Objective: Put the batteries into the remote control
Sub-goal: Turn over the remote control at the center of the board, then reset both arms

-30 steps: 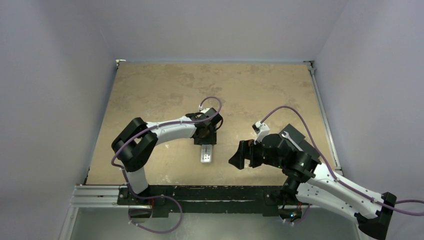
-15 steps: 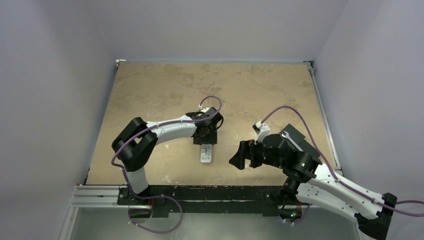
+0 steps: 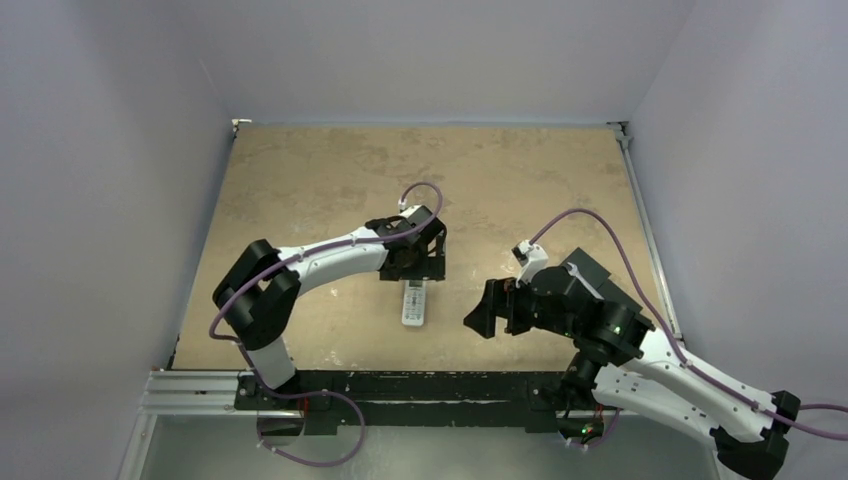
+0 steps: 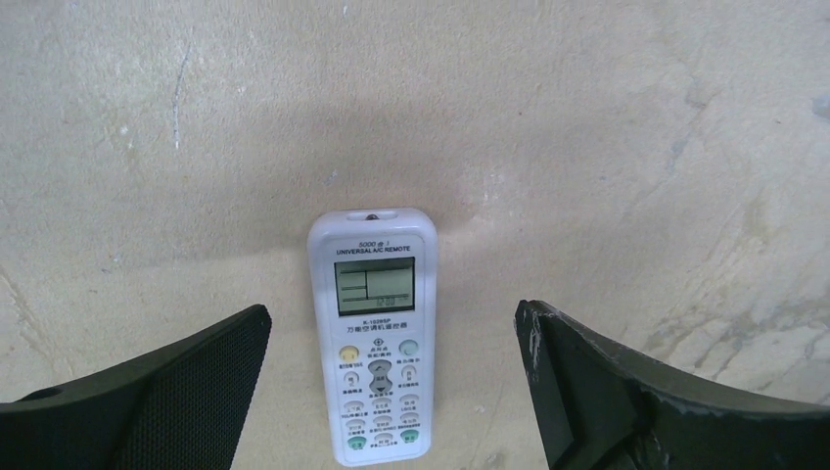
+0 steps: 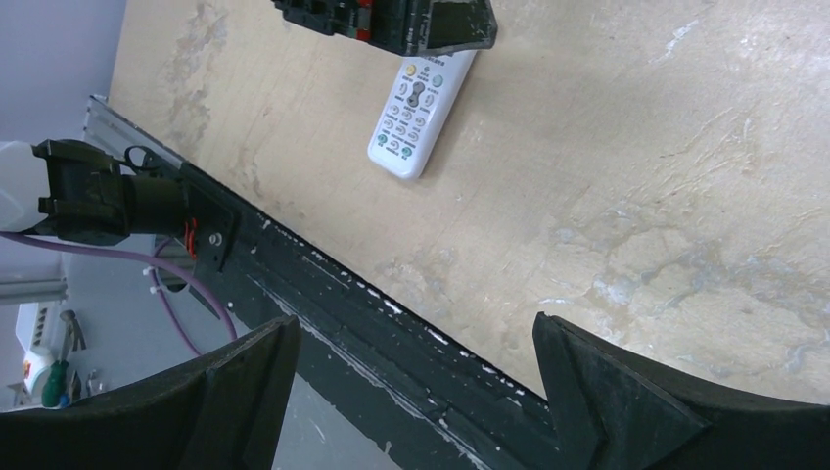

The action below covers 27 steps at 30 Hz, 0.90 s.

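Remote control [image 4: 372, 338] lies buttons-up on the tabletop [image 3: 330, 180], near the front edge left of centre, long axis front-to-back. Left gripper [image 4: 391, 328] sits right above it, jaws spread wide across its width, gripping nothing. Right gripper [image 5: 416, 338] is spread and empty, off to the remote's right. Needs no flipping.

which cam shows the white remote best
Left wrist: the small white oblong remote control lies face up, screen and lettering legible. Top external shows it only as a tiny white bar; right wrist shows its buttons at an angle, screen end hidden.
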### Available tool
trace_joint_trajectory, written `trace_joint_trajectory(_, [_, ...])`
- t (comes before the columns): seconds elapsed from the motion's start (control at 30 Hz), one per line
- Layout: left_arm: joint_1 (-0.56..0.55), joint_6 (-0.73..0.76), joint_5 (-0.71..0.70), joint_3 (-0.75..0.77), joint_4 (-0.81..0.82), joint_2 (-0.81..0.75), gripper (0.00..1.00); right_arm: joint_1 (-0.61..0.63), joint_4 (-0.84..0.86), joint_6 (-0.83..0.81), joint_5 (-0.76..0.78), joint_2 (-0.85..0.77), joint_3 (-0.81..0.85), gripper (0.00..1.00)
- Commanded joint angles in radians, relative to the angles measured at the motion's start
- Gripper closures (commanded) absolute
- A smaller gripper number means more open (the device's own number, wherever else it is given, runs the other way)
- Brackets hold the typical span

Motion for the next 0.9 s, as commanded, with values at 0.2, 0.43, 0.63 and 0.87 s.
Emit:
trace_joint_trajectory(0.2, [0.001,0.096,0.035,0.068,0.009,-0.192,0.01,-0.005,-0.092,0.0,0.098,0.001,0.112,0.01])
trace_joint_trajectory(0.43, [0.001,0.158,0.016,0.074,0.014,-0.324,0.01,-0.005,-0.147,0.006,0.135,0.016,0.16,0.01])
trace_joint_trajectory(0.63, [0.003,0.214,-0.012,0.046,0.019,-0.461,0.01,-0.005,-0.17,0.007,0.179,0.01,0.182,0.01])
trace_joint_trajectory(0.87, [0.003,0.284,-0.052,-0.017,0.013,-0.641,0.02,-0.005,-0.179,0.02,0.244,-0.017,0.21,0.01])
